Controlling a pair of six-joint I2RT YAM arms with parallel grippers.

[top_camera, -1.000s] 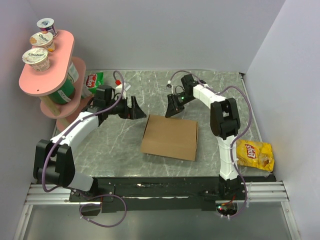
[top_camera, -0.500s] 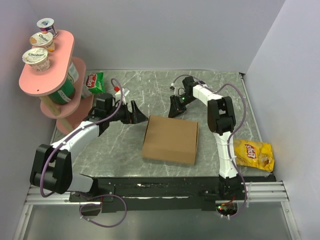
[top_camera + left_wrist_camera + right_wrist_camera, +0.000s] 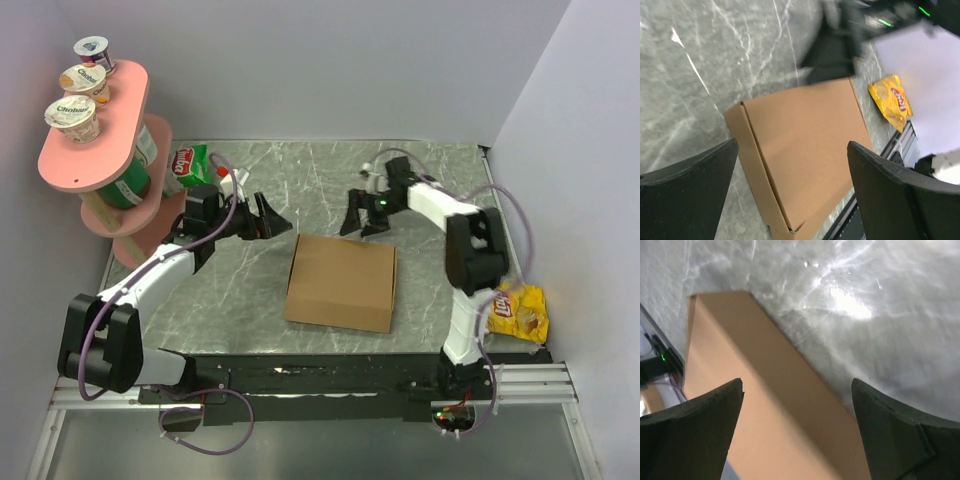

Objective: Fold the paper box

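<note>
Both pairs of jaws are spread wide, and nothing is held in either. The left gripper (image 3: 274,218) is seen near the far left corner of the paper box (image 3: 340,282), the right gripper (image 3: 361,221) near its far edge. The box lies closed and flat at mid-table (image 3: 230,290).

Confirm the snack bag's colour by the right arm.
Yellow crinkly snack bag, red logo; clearest in left wrist view.

White links (image 3: 160,262), black joints (image 3: 470,250); looping purple cables (image 3: 524,250); black wedge-shaped pincer fingers (image 3: 685,200); green LED (image 3: 381,203) at right wrist
</note>
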